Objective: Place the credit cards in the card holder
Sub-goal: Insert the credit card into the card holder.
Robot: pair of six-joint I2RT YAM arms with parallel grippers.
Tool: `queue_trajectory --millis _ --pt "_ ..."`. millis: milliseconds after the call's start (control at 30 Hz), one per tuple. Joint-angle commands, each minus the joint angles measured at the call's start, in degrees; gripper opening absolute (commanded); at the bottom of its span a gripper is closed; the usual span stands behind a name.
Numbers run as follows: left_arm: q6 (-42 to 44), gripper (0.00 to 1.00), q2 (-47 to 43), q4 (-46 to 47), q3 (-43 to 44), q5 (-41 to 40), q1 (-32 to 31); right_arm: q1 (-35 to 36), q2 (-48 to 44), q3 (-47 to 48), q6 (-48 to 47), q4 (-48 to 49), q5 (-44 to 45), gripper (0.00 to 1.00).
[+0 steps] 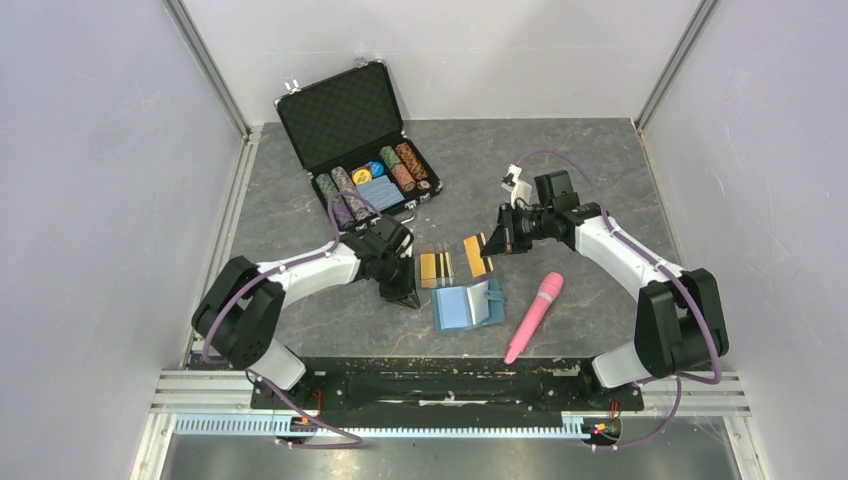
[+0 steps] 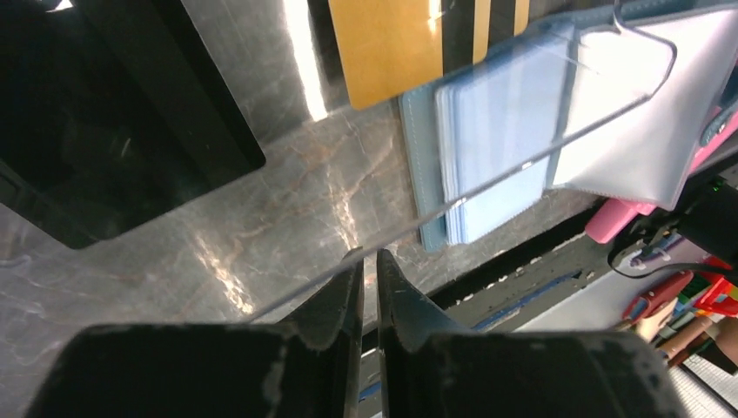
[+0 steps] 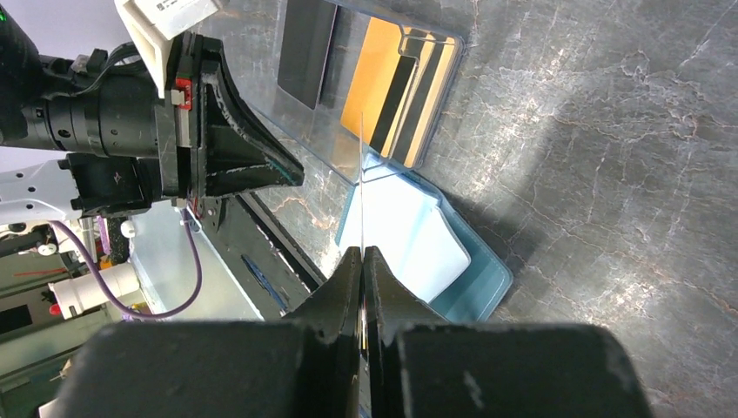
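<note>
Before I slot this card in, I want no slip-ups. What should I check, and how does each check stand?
1. Right gripper shut on the card: ok.
2. Holder lies open, pockets up: ok.
3. Card edge lined up with a pocket: cannot tell.
4. Left gripper firm on the box edge: cannot tell; a narrow gap shows between the fingers.
5. Pink object apart from the holder: ok.

Open teal card holder (image 1: 467, 306) lies near gold-striped credit cards (image 1: 436, 265).
</note>
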Motion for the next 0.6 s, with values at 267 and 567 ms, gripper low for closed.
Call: queue_trajectory --millis 267,567 --pt "2.8 0.06 8.7 -0.3 11.4 -8.4 -0.3 -0.4 -1.0 -1.7 -1.4 1.0 -0.5 0.00" --pt "2.4 0.04 18.5 -1.0 23.0 -10.4 -0.3 -0.4 -2.3 -4.9 -1.5 2.0 -1.4 0.00"
